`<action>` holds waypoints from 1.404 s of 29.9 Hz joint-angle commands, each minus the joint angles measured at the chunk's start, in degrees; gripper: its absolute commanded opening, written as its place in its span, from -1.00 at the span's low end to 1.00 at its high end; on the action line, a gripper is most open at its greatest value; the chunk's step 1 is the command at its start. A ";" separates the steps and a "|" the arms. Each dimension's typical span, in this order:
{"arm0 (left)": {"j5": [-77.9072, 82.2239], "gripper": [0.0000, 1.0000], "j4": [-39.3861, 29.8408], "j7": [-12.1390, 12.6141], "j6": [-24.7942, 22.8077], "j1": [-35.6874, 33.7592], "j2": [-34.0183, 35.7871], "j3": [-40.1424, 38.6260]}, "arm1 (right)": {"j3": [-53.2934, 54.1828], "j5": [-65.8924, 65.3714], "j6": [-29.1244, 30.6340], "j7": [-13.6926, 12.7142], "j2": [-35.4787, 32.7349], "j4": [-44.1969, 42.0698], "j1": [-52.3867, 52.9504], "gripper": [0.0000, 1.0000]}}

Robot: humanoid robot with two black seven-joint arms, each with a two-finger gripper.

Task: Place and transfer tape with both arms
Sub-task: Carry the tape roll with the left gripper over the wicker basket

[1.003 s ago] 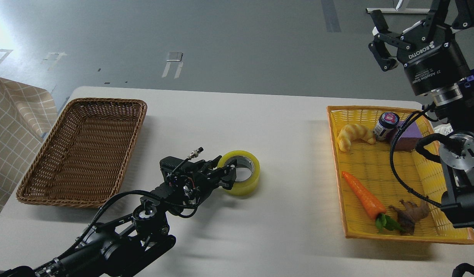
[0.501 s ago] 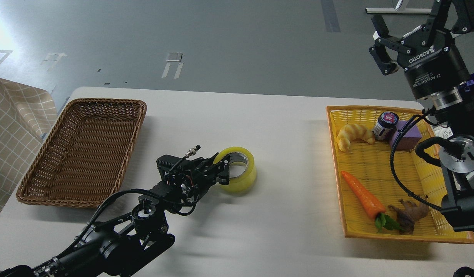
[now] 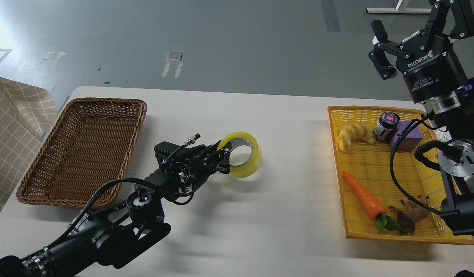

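Note:
The yellow tape roll (image 3: pixel 247 161) is in the middle of the white table (image 3: pixel 267 215), tilted and lifted a little off the surface. My left gripper (image 3: pixel 224 158) is shut on the tape's left rim, with one finger inside the ring and one outside. My left arm comes in from the lower left. My right gripper (image 3: pixel 414 29) is open and empty, raised high at the upper right, above the yellow basket (image 3: pixel 335 154).
A brown wicker basket (image 3: pixel 37 161) stands empty at the left. The yellow basket holds a croissant (image 3: pixel 353 135), a small jar (image 3: pixel 386 126), a purple block (image 3: pixel 408 135), a carrot (image 3: pixel 364 199) and a brown root (image 3: pixel 410 215). A checked cloth (image 3: pixel 12 127) hangs at the far left.
My left gripper has closed on the tape and lifted and tilted it off the table. My right gripper has shifted slightly down.

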 commanded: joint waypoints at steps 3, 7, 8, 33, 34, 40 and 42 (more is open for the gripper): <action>0.01 -0.65 -2.46 -0.14 -0.32 -2.57 5.82 -0.08 | 0.00 -0.01 0.00 -0.09 0.13 -0.14 0.00 1.00; 0.01 -0.65 -4.31 -0.32 -0.50 -5.20 11.18 -0.16 | 0.00 -0.01 0.00 -0.09 0.21 -0.14 0.18 1.00; 0.01 -0.65 -4.40 -0.32 -0.59 -6.00 11.98 -0.16 | 0.00 -0.01 0.09 -0.09 0.13 -0.14 0.09 1.00; -10.38 -0.59 1.49 -13.49 6.00 -7.42 46.27 0.27 | -0.09 -0.01 0.00 -0.09 0.22 -0.05 -0.53 1.00; -10.91 -0.59 2.45 -14.19 7.31 -5.84 46.44 0.27 | -0.09 -0.01 0.00 -0.09 0.21 -0.14 -0.53 1.00; -11.70 -0.52 6.23 -14.99 13.03 0.40 45.74 0.45 | -0.09 -0.01 0.00 -0.09 0.21 -0.23 -1.14 1.00; -11.70 -0.52 7.20 -14.99 13.39 1.46 45.57 0.45 | -0.09 -0.01 0.00 -0.09 0.21 -0.14 -1.49 1.00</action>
